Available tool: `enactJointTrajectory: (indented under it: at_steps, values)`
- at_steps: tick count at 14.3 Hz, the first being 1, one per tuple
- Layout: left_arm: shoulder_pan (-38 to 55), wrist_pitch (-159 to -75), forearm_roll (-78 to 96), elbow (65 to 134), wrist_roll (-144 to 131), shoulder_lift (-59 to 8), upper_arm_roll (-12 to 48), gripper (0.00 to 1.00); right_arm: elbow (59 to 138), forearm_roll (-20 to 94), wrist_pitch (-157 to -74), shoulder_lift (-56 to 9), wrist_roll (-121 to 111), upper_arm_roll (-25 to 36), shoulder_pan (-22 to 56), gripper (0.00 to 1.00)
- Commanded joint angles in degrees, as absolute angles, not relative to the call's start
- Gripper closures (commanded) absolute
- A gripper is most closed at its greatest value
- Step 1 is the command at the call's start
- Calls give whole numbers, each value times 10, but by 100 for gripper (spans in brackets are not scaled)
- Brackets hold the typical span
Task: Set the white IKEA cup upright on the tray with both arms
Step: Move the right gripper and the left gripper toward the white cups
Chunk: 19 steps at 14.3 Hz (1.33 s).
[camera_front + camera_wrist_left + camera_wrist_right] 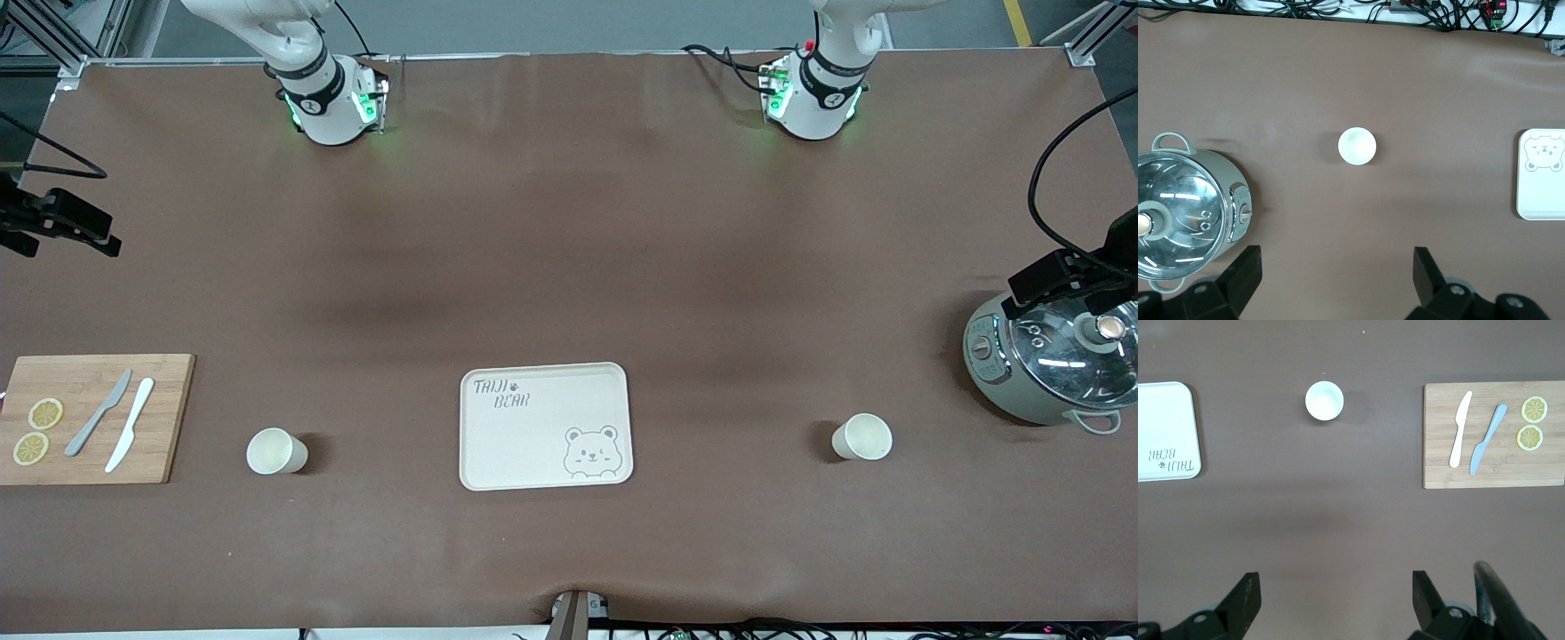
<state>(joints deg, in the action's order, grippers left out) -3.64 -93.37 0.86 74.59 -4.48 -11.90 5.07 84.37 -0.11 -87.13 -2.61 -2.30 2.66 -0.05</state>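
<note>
Left claw (1331,283), right claw (1331,603) spread, seemingly high over brown table (569,267); tray (498,444) empty.

Two upright white cups (276,451) (862,436) flanking the empty cream tray (544,427), well apart.

The left pincer (1335,277) shows only its two finger stubs, spread wide, its body cut off at the left wrist view's edge. The right pincer (1335,597) is cropped the same way. The tray (1541,200) runs off that view's edge, as does the pot (1185,213). In the front view the cutting board (169,418) and the pot's lid are clipped at the sides.
</note>
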Motion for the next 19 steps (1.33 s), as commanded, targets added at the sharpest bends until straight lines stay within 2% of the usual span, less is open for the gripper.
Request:
enactJointTrajectory:
  at_steps: [1,5,11,16,19]
  values:
    - [-39,-940,-29,745,-28,-116,54,0,839,-11,-868,-25,-20,26,4,0]
    - [-41,-944,-35,749,-29,-119,57,0,841,-11,-868,-26,-20,26,4,0]
    - [-39,-945,-43,755,-38,-163,55,0,841,-9,-877,-33,-19,26,6,0]
    - [-39,-953,-42,752,-32,-218,57,0,840,-5,-932,-77,-19,26,5,0]
    - [-44,-1005,-42,754,-25,-250,57,0,840,-5,-984,-130,-19,27,4,0]
